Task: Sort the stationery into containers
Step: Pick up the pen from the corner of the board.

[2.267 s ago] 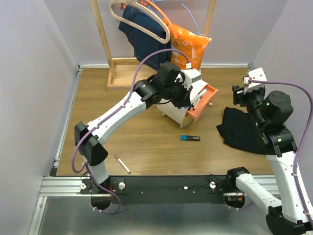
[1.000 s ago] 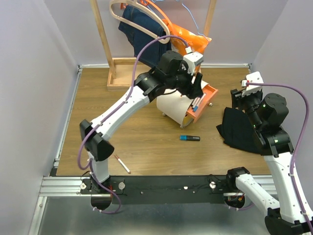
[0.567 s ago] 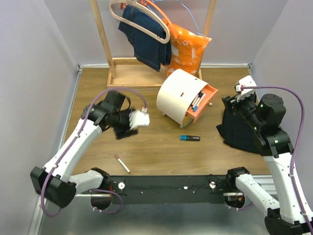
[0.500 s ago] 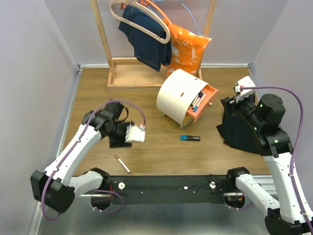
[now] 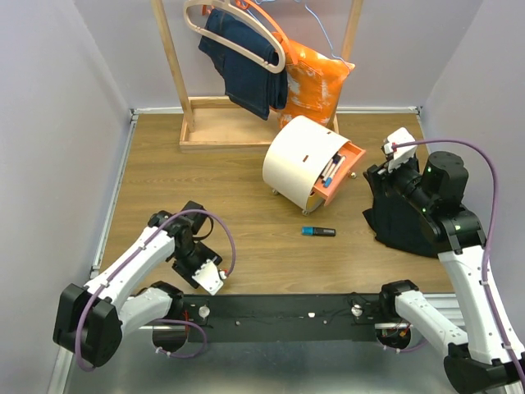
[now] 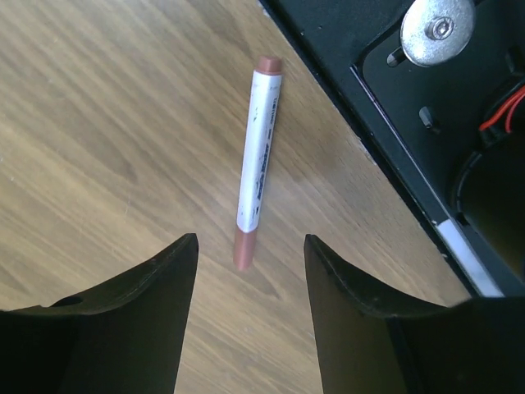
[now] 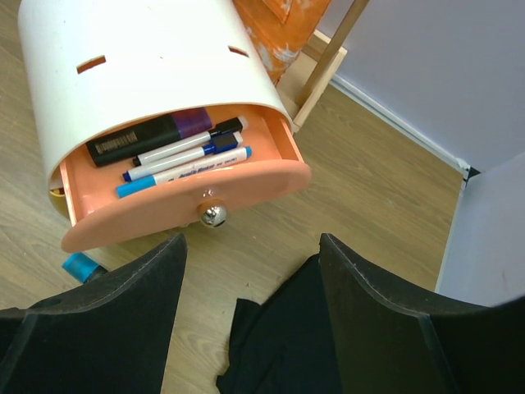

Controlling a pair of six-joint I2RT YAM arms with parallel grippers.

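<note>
A white pen (image 6: pixel 258 156) with pinkish-brown ends lies on the wooden floor beside the black front rail. My left gripper (image 6: pixel 250 244) hangs low over it, open, its tips either side of the pen's near end without touching. In the top view that gripper (image 5: pixel 207 277) hides the pen. A black marker with a blue cap (image 5: pixel 318 231) lies mid-floor. The cream round-topped cabinet (image 5: pixel 297 160) has one orange drawer (image 7: pixel 184 215) pulled out, holding several pens (image 7: pixel 184 162). My right gripper (image 7: pixel 250 246) is open and empty, above the floor between drawer and dark cloth (image 7: pixel 287 345).
A wooden clothes rack (image 5: pixel 215 131) with hanging jeans (image 5: pixel 238 57) and an orange bag (image 5: pixel 316 78) stands at the back. The dark folded cloth (image 5: pixel 406 222) lies right of the cabinet. The black rail (image 5: pixel 287 313) runs along the front edge. Walls close in on three sides.
My left arm left the cabinet's drawer, swung back to the front left and came down over the white pen. My right gripper shifted slightly left toward the cabinet.
</note>
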